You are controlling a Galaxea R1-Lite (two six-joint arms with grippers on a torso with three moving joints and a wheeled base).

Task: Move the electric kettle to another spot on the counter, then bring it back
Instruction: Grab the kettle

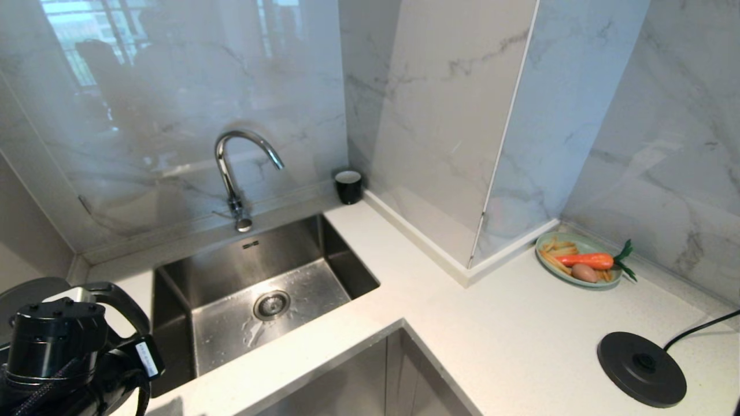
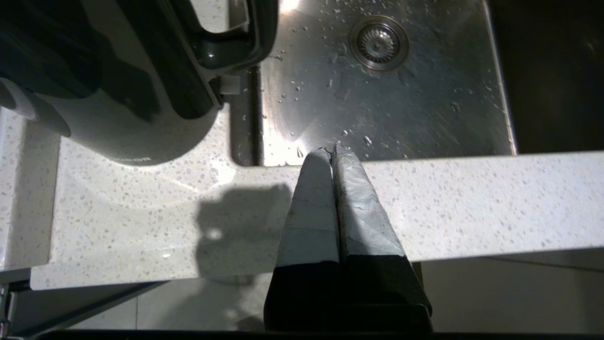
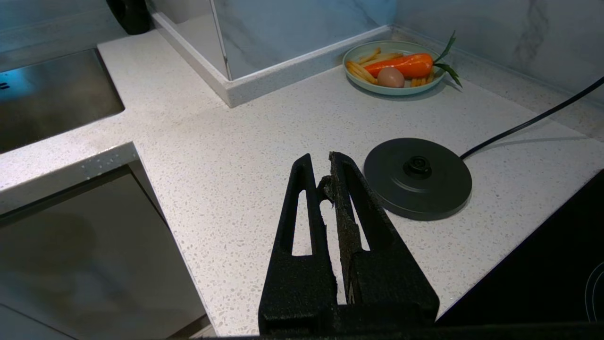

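You have the steel sink (image 1: 254, 289) set into the white speckled stone counter (image 1: 509, 323) on the left stretch, curved tap (image 1: 237, 173) behind it. The tall pale grey jug kettle (image 2: 118, 80) stands on the counter left of the sink, beside its rim. A small black cup (image 1: 348, 186) sits in the back corner, right of the tap. On the right stretch, the plate of vegetables (image 1: 578, 263) lies by the wall; the round black base disc (image 1: 642, 368) lies nearer you, its cord (image 1: 702, 328) running right.
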